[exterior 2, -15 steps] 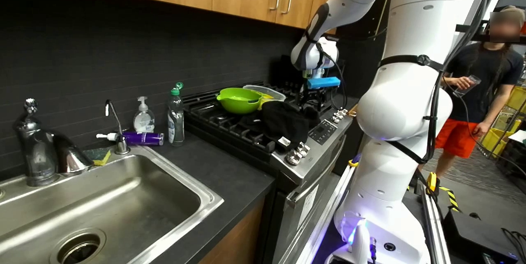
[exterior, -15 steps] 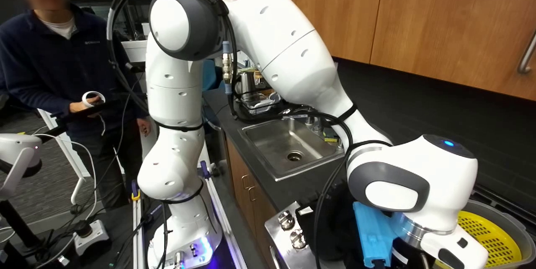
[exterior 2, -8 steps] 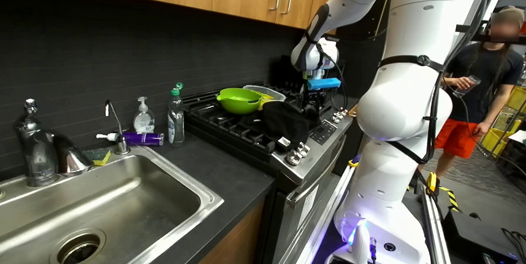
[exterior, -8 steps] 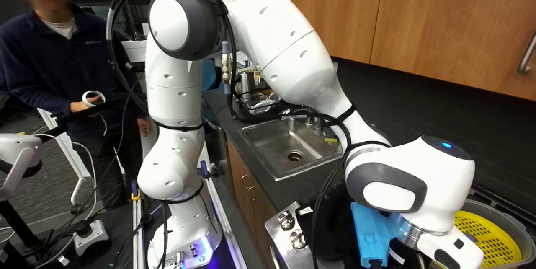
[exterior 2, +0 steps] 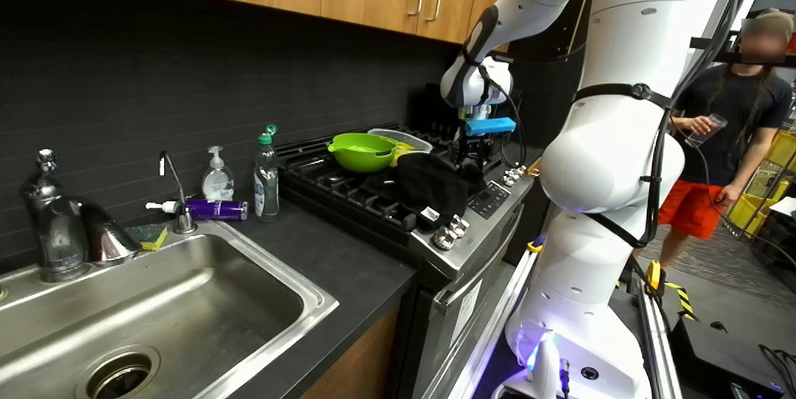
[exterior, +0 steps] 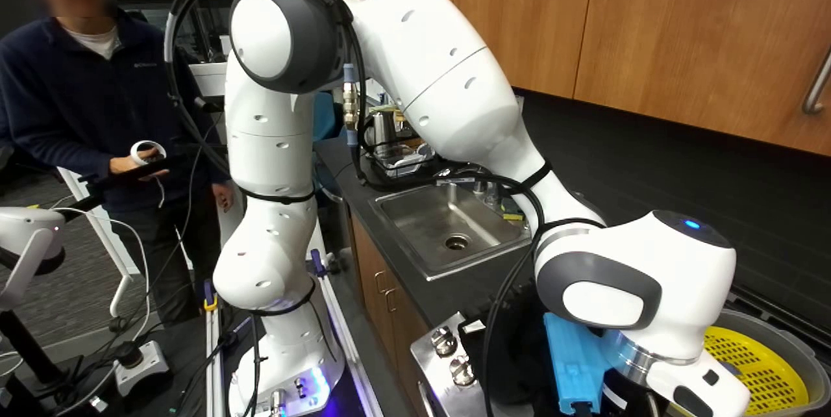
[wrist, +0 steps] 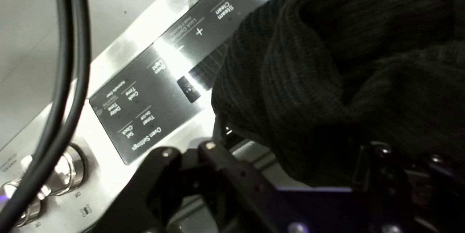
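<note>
A black ribbed knit cloth (wrist: 327,80) lies bunched on the stove, at its front edge. It also shows in both exterior views (exterior 2: 432,184) (exterior: 516,352). My gripper (wrist: 290,146) points down over the cloth with its fingers wide apart. One finger is at the cloth's left edge in the wrist view. The other finger is dark against the cloth on the right. Cloth fills much of the space between them; whether the fingers touch it, I cannot tell. In an exterior view the gripper (exterior 2: 471,156) is at the cloth's far end. A blue block (exterior 2: 490,125) is fixed above the fingers.
The stove's control panel (wrist: 145,106) and metal knobs (exterior 2: 451,232) are beside the cloth. A green bowl (exterior 2: 360,153) stands on the burners. A yellow colander (exterior: 756,365) sits in a grey bowl behind the hand. A sink (exterior 2: 249,299) and bottles (exterior 2: 266,181) are on the counter.
The hand has shifted very slightly left in an exterior view over the first half second, then stays almost still. The cloth and bowls show no visible change.
</note>
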